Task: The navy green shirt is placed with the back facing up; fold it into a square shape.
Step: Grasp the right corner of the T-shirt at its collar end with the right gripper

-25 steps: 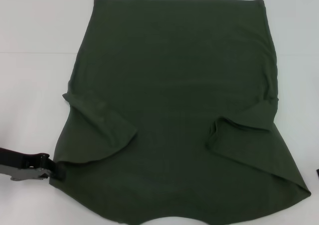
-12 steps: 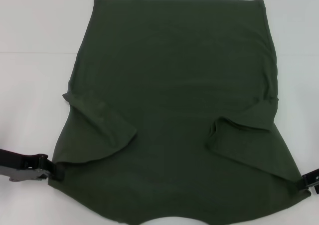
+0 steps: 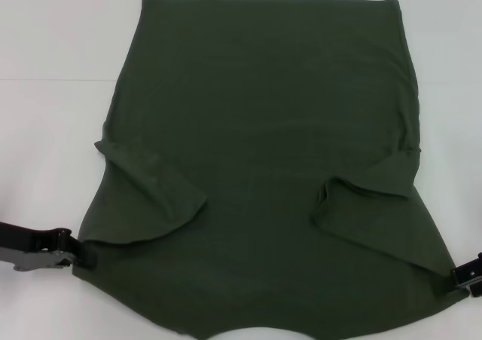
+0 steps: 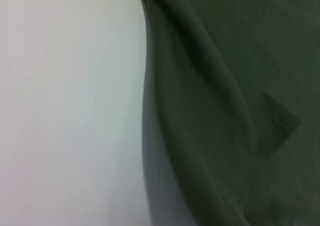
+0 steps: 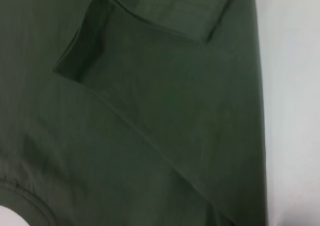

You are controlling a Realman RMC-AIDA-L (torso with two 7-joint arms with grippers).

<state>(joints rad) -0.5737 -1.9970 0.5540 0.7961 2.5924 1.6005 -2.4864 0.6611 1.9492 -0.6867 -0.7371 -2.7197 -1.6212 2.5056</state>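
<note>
On table (image 3: 45,46): one shirt (image 3: 263,129), two hands.

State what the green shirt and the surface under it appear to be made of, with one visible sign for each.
The navy green shirt: soft matte knit, likely cotton; it drapes and its folded-in sleeves crease softly. The table: smooth, white and hard-looking, perhaps laminate; it shows no texture, so this is uncertain.

You see only a plain white table (image 3: 53,129), evenly lit and matte, with a faint straight seam (image 3: 56,79) crossing its far part.
</note>
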